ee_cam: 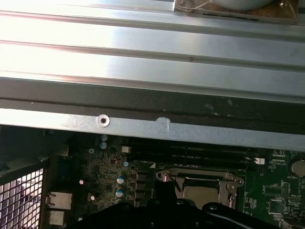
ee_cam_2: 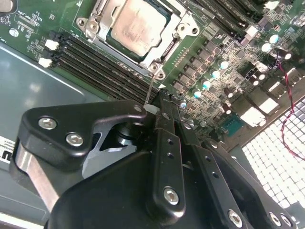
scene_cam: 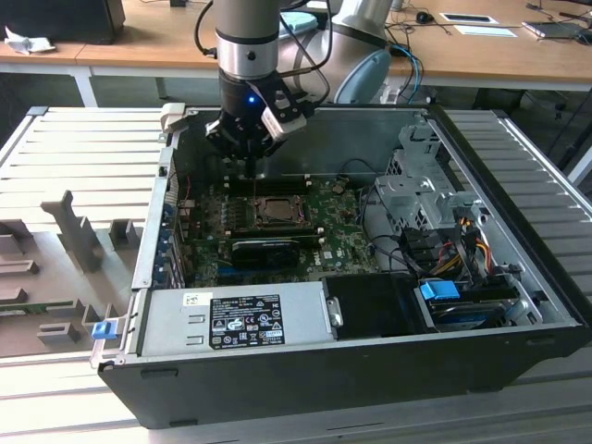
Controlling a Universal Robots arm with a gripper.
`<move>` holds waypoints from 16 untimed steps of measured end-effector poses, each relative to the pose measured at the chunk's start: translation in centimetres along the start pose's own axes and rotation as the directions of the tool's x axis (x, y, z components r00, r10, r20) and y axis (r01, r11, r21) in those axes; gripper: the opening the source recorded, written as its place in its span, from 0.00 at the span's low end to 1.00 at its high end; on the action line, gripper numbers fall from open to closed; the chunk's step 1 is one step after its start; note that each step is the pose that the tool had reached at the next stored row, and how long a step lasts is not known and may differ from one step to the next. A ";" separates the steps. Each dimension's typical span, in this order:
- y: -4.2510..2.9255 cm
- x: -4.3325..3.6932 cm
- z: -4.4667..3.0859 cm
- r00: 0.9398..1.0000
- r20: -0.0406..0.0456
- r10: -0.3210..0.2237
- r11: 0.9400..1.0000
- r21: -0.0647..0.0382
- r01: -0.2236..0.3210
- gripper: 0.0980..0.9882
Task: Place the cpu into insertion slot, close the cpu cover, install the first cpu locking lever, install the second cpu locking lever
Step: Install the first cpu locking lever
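The cpu (ee_cam_2: 138, 24), a pale silver square, lies in its socket with the cpu cover (ee_cam_2: 183, 26) folded down around it as a metal frame. In the exterior view the cpu (scene_cam: 275, 211) sits mid-motherboard, and my gripper (scene_cam: 248, 171) hangs just behind the socket over the memory slots. A thin wire locking lever (ee_cam_2: 149, 88) rises from the socket's corner to my gripper (ee_cam_2: 159, 102). The fingers look pressed together, with the lever's end lying against the fingertips. In the first wrist view the cover (ee_cam: 200, 177) and cpu (ee_cam: 205, 193) show.
Black memory slots (ee_cam_2: 90, 62) run beside the socket. The case's metal wall (ee_cam: 143, 71) stands close behind the gripper. A power supply (scene_cam: 236, 319) sits at the front, with a drive cage (scene_cam: 421, 185) and loose cables (scene_cam: 444, 240) at the exterior view's right.
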State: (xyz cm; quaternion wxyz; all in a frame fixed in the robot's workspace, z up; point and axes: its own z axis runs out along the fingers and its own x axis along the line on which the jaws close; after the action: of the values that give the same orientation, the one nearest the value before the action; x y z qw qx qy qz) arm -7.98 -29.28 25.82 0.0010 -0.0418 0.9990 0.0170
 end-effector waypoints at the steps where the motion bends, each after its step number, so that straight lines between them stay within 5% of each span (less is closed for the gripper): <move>1: 0.00 -0.04 0.00 1.000 0.000 0.000 1.000 0.000 0.000 0.01; 16: -0.14 -1.60 0.12 1.000 0.000 0.000 1.000 0.000 0.000 0.01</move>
State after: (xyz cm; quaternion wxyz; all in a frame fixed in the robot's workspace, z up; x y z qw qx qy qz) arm -6.37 -29.28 25.70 0.0010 -0.0418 0.9990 0.0170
